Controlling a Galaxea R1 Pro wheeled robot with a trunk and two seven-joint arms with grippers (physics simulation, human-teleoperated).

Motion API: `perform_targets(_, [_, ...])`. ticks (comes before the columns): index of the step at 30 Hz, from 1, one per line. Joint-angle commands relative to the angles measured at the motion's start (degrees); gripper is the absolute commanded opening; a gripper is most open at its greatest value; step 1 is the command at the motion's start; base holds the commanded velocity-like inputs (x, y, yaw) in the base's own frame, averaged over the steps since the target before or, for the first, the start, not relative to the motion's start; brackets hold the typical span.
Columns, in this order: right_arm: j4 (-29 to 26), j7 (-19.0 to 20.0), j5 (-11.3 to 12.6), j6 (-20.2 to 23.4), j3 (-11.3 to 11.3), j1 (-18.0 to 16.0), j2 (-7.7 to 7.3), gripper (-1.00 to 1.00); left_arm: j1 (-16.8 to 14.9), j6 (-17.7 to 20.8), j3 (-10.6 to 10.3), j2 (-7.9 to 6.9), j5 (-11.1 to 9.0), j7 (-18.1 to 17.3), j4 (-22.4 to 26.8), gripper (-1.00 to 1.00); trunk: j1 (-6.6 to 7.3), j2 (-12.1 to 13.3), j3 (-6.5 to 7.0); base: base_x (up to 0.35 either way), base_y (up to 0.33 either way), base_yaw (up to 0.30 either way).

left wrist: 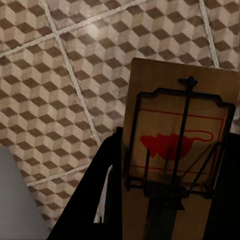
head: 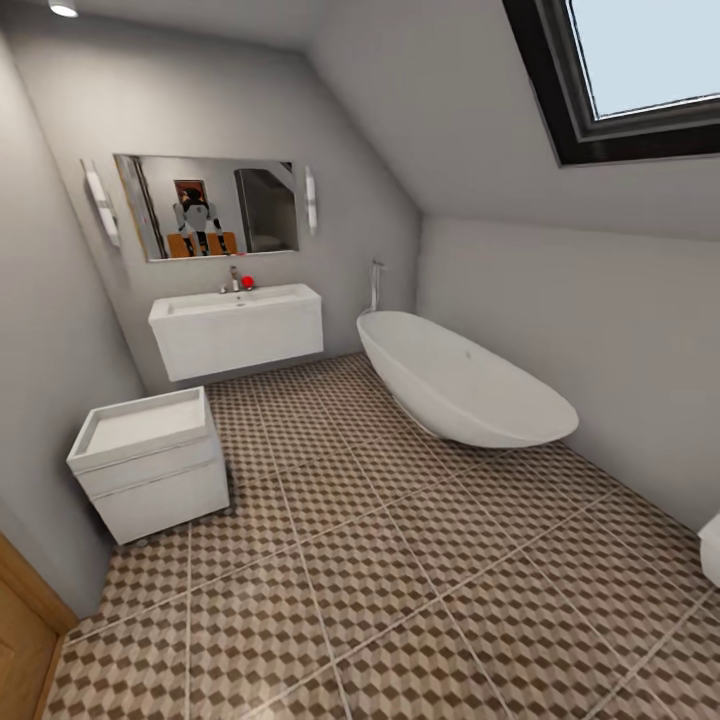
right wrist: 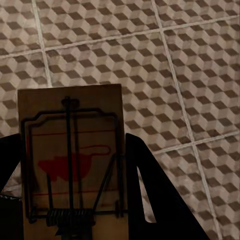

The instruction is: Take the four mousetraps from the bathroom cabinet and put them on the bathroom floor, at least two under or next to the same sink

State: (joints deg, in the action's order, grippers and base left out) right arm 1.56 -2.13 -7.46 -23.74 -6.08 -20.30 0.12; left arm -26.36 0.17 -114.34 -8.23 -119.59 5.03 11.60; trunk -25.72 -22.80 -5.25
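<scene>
- Here, the left hand (left wrist: 165,210) is closed on a mousetrap (left wrist: 177,150). The wooden trap fills the lower right of the left wrist picture, with its red mark facing the camera.
- The right hand (right wrist: 70,220) grips another trap (right wrist: 70,160) the same way, in the lower left of the right wrist picture.
- Each trap sticks out between dark fingers (right wrist: 155,195), high over the bathroom floor (left wrist: 55,90). I think they are held like that so they can be carried to the sink.
- The bathroom sink (head: 237,325) hangs on the far wall, in the upper left of the head picture, under a mirror (head: 207,205).
- The floor has brown and beige cube tiles (head: 380,560).
- A white bathtub (head: 460,380) sits at the middle right, and a small white drawer unit (head: 150,460) at the left.
- A roof window (head: 640,70) is at the upper right.
</scene>
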Motion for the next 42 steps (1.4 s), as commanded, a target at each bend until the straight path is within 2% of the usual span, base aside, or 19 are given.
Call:
perform_targets(1, [0.2,-0.1,0.5,-0.3,-0.4,-0.1,0.03,-1.0,-0.1,0.0,-0.1,-0.07,-0.2,0.6,0.3,-1.0,-0.06,-0.1,-0.12,0.263,0.0,0.0])
perform_targets(8, [0.8,0.5,0.8,-0.2,-0.6,-0.1,0.07,-1.0,-0.1,0.0,-0.1,-0.12,-0.8,0.6,0.2,-1.0,-0.06,-0.1,-0.12,0.317,0.0,0.0])
perform_targets(42, [0.8,0.6,0.8,-0.3,-0.6,-0.1,0.06,-1.0,-0.1,0.0,-0.2,-0.03,-0.7,0.6,0.3,-1.0,-0.06,-0.1,-0.12,0.335,0.0,0.0])
